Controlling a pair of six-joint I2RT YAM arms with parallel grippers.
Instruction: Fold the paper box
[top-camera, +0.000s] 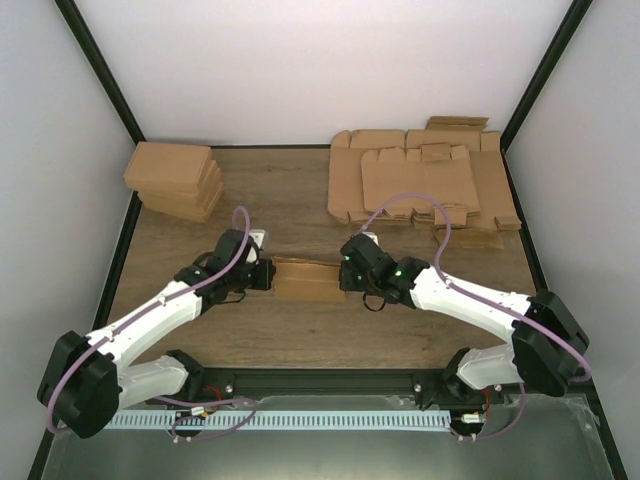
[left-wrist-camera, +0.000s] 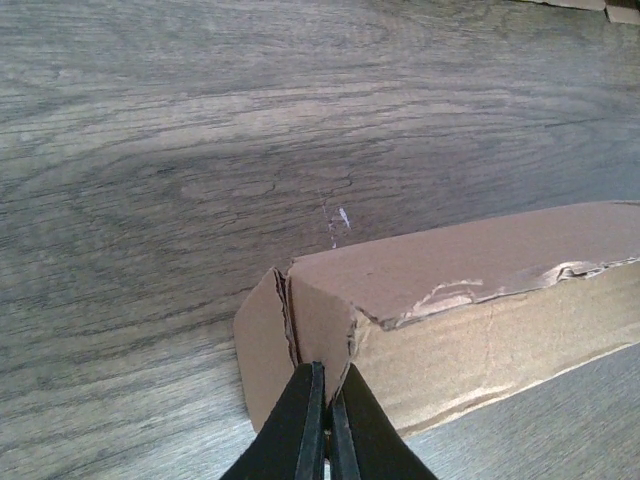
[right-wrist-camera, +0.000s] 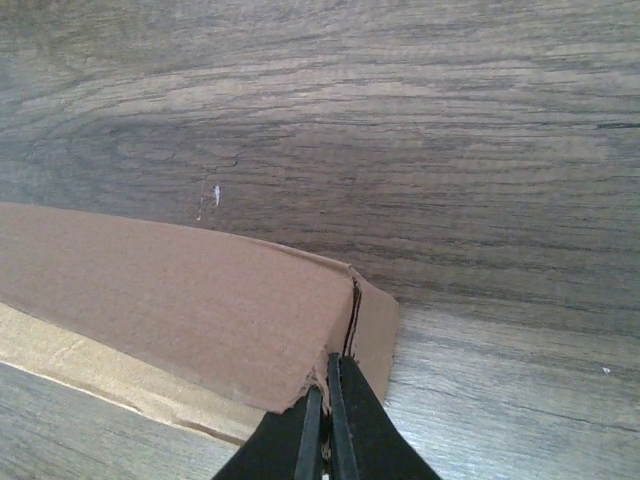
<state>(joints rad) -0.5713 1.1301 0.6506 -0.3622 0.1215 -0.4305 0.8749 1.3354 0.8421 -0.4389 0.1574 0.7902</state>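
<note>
**Now both ends are pinched: how to finish the fold cleanly**

The light-brown, creased cardboard paper box (top-camera: 308, 280) lies in the middle of the wooden desk (top-camera: 290, 205), between the two arms. It is already raised into a long, low shape. The left jaws are pressed together at its left end. The left wrist view shows them nipping the thin cardboard where the end flap (left-wrist-camera: 262, 350) meets the side wall. The right jaws are likewise pressed together at the right end, gripping the edge just beside the end seam (right-wrist-camera: 350, 320). Neither pair is spread.

The step in hand appears to be squaring and tucking the end flaps. To do it well, the two arms would need to work evenly, so that one end is not dragged while the other folds. Each flap should turn about its own crease rather than be pushed flat against the wall. A scuffed, peeled strip (left-wrist-camera: 450, 295) along the upper edge suggests that this board tears readily. Pressure is therefore best kept light and along the creases.

The stack of shallow brown boxes (top-camera: 175, 180) at the far left and the spread of flat brown cardboard sheets (top-camera: 420, 185) at the far right lie well apart from the work.
</note>
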